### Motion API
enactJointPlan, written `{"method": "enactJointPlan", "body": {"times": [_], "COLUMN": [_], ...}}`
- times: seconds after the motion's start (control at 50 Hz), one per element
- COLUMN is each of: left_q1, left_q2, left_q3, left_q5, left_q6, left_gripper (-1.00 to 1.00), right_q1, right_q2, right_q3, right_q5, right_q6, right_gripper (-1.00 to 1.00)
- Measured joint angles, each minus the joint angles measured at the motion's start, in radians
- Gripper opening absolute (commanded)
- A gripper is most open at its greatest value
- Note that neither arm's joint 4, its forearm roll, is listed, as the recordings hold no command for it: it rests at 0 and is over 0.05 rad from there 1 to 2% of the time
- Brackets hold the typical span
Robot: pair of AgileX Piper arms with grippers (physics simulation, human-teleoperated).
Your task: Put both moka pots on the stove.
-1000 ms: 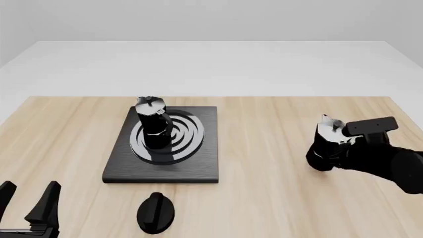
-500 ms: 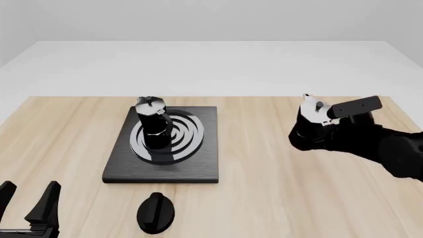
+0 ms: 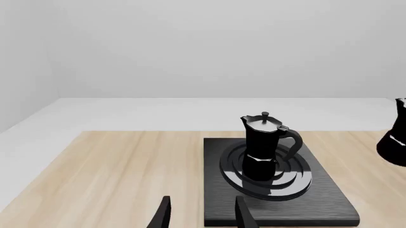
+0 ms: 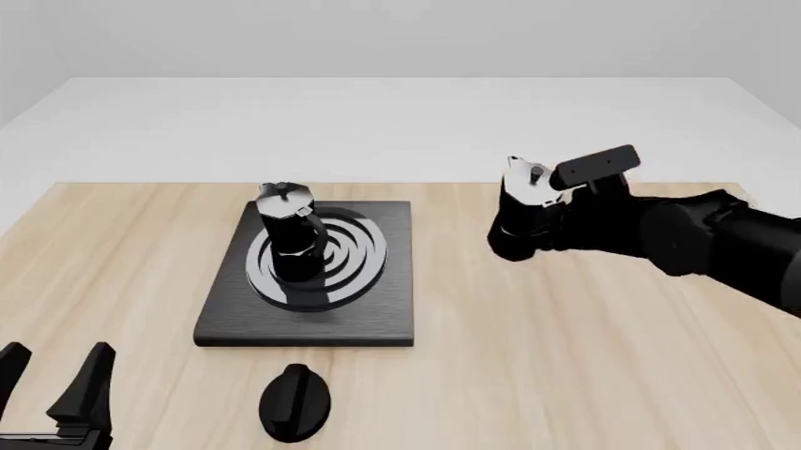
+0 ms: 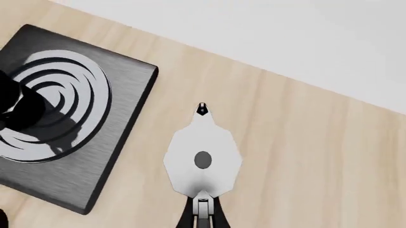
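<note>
Pots differ in place: one pot (image 4: 289, 239) stands upright on the burner rings of the stove (image 4: 307, 323), handle toward the right in the left wrist view. The second pot (image 4: 523, 217) is held above the table (image 4: 526, 375), right of the stove and apart from it, its long axis near upright and tipped a little, lid and knob uppermost. In the right wrist view its spout aims away from the pincer and its handle points back between the fingers. The right gripper (image 4: 541, 223) is clenched on that pot from the handle side. Against the earlier frames, this pot and arm have moved left toward the stove and risen. The left gripper (image 4: 52, 386) sits at the near left edge, fingers parted, grasping nothing, unchanged.
</note>
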Motion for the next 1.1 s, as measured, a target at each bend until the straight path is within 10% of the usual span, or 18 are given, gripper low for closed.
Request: {"method": "enactJointPlan", "body": {"times": [1.1], "left_q1": [0.0], "left_q2": [0.0], "left_q3": [0.0], "left_q5": [0.0], "left_q6": [0.0], "left_gripper": [1.0], "right_q1": [0.23], "right_q2": [0.302], "right_q3": [-0.437], "right_q5": [0.112], "right_q6": [0.051], "right_gripper": [-1.0]}}
